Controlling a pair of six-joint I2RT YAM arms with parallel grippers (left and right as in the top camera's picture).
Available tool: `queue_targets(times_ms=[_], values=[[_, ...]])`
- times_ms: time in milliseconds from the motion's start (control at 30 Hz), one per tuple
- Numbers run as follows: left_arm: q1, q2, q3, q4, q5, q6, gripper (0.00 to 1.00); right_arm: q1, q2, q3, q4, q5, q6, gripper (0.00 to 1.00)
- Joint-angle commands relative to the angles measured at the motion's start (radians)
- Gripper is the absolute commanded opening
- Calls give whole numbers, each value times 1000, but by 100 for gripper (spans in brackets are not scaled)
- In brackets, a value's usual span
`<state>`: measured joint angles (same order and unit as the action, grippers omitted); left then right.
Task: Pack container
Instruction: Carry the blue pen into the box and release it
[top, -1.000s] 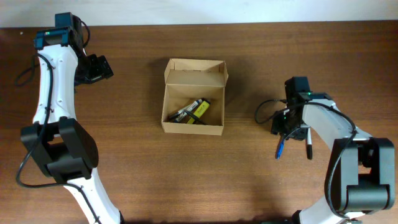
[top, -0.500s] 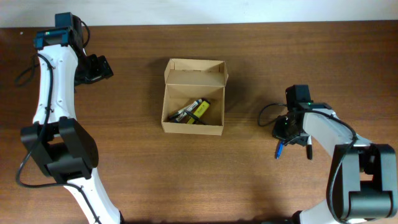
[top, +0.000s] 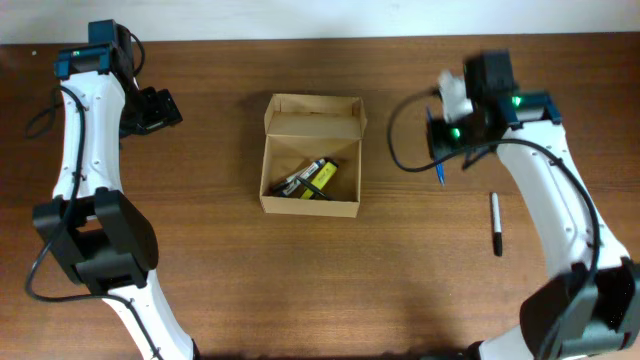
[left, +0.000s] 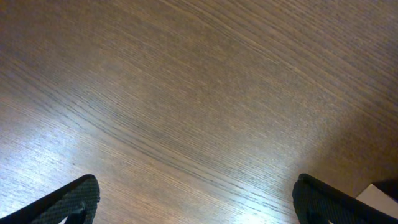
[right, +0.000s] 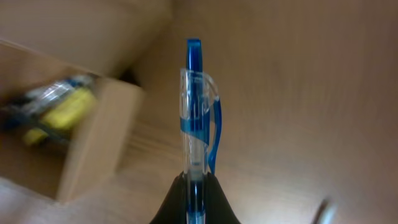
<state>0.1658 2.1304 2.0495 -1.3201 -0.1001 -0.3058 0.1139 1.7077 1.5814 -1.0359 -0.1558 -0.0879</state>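
One container (top: 310, 207) near right jaws

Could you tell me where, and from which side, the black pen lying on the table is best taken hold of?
Grip the slim black pen at mid-barrel, coming straight down from above. It lies flat on the brown wooden table with open space around it, so a grip closing across its narrow width should seat best.

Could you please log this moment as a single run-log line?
right pincer: shut on blue pen, not yet over container | left pincer: open, empty | black pen: on table
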Motion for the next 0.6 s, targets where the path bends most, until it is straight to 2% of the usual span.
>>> queue_targets(times_ms=[0, 100, 200, 400, 567], values=[[-1, -2, -3, 0, 7, 12, 100, 127, -2, 200, -50, 60, -224, 4], [-1, -2, -3, 0, 7, 12, 100, 233, 57, 338, -84, 74, -301, 4], [-1, -2, -3, 0, 7, 12, 100, 307, 112, 391, -87, 75, -368, 4], [-1, -2, -3, 0, 7, 12, 100, 431, 263, 401, -84, 79, -575, 4], [-1, -2, -3, 0, 7, 12, 100, 463, 376, 401, -82, 77, -694, 4]])
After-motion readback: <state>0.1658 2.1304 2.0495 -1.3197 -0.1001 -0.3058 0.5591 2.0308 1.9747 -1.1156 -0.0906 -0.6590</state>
